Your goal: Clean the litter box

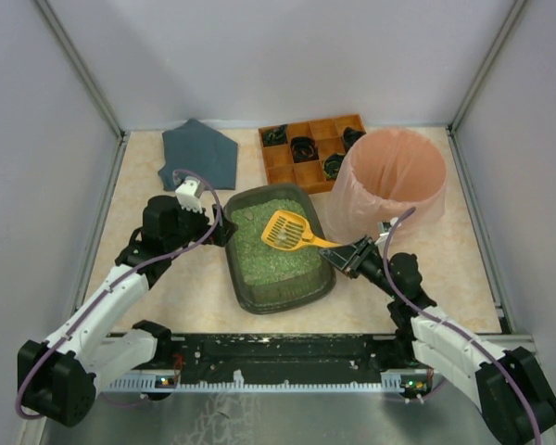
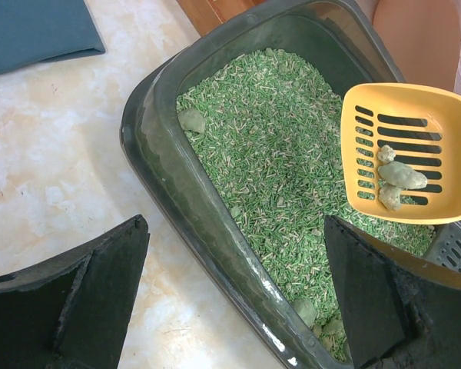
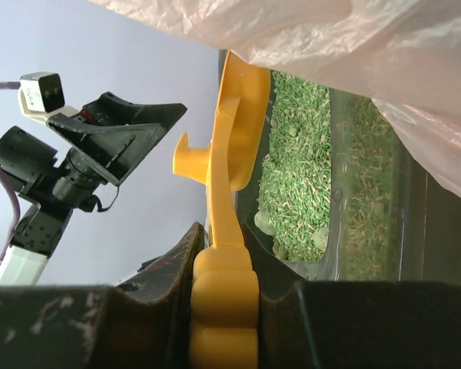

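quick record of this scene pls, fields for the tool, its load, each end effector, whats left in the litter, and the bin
tool: yellow scoop, over the litter box
load: a few pale clumps in the scoop
right end effector: shut on the scoop's handle
left end effector: open, in the air by the box's left wall
left in litter: loose clump by that wall
bin: pink bag-lined bin, right of the box

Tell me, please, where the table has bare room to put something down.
Bare table lies between the right arm and the right wall, and between the left arm and the litter box. The back is crowded: cloth, wooden tray, pink bin.
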You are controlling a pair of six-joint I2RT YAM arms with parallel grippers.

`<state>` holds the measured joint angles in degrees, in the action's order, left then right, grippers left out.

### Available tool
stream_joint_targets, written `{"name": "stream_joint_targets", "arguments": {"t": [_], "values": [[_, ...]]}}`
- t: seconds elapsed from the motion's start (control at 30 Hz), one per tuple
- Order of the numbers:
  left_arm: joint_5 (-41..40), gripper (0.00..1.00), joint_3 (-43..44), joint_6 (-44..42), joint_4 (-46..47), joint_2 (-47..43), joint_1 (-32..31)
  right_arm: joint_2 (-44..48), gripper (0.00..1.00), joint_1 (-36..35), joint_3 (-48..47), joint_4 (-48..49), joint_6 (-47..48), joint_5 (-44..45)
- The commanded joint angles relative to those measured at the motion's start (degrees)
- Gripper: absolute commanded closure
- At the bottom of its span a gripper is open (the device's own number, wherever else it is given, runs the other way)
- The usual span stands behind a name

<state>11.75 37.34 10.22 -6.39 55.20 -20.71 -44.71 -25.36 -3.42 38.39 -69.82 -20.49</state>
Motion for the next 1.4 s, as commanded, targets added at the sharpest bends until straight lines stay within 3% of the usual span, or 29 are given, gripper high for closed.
{"name": "stream_joint_targets", "arguments": {"t": [0.0, 0.37, 0.73, 1.03, 1.37], "values": [[0.3, 0.0, -0.1, -0.4, 1.1, -0.6, 0.5, -0.1, 1.0, 0.0, -1.8, 4.2, 1.0, -1.3], [-3.0, 0.0, -0.1, 0.3, 0.1, -1.1, 0.5, 2.9, 1.0, -0.1, -4.1, 1.1, -0.3, -2.0], [-4.0, 0.0, 0.4, 1.2, -0.2, -0.2, 0.5, 10.8, 1.0, -0.1, -14.0, -15.4, 2.8, 0.4], [-8.3, 0.0, 0.8, 2.3, -1.9, -0.2, 0.6, 12.2, 1.0, -0.1, -22.7, -24.7, 4.5, 8.0], [-7.7, 0.0, 0.9, 2.5, -1.7, 0.4, 0.8, 3.4, 1.0, 5.4, -29.5, -18.6, 1.3, 5.2]]}}
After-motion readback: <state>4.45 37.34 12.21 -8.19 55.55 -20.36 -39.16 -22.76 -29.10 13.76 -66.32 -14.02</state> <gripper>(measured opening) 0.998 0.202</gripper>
